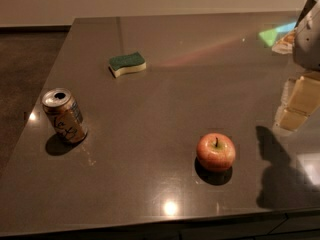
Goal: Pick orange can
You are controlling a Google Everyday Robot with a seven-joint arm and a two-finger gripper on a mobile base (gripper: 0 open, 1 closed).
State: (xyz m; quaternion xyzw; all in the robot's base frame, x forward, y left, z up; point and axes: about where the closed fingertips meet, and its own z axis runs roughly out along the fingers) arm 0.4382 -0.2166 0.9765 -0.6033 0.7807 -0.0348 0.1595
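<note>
At the right edge of the view, the robot's hand is cut off by the frame. Only a grey housing and some pale beige blocky shapes beneath it are seen, and it cannot be told whether the hand is spread or pressed together. Nothing is seen to be held by it. A dark shadow is cast on the glossy brown worktop below it, near the front edge.

The small orange-gold aluminium drink can, with a silver top and an open pull-tab hole, is stood close to the worktop's left edge, well apart from the hand. Dark scribbled lettering is carried on its side, but no word can be read.

A round orange-red apple with a short stem is placed near the front, between the can and the hand. A wavy sponge, green on top and pale underneath, is laid farther back. No label is visible on either.
</note>
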